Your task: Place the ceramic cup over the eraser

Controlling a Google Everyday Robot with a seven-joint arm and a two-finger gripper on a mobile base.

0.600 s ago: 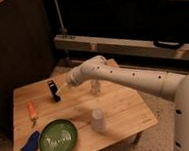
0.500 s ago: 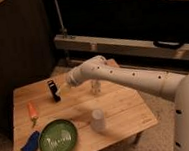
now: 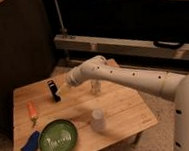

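Note:
The white ceramic cup (image 3: 97,119) stands upright on the wooden table (image 3: 121,112), near its front edge. The black eraser (image 3: 53,90) stands upright at the back left of the table. My arm reaches in from the right, and my gripper (image 3: 62,87) is just right of the eraser, close to it and well above the table. I cannot tell whether it touches the eraser. The cup is well apart from the gripper, to the front right of it.
A clear slim bottle (image 3: 94,85) stands behind my forearm. A green plate (image 3: 58,139) lies at the front left, with a blue flat lump (image 3: 30,145) beside it. An orange stick-shaped object (image 3: 32,111) lies at the left edge. Dark shelving stands behind the table.

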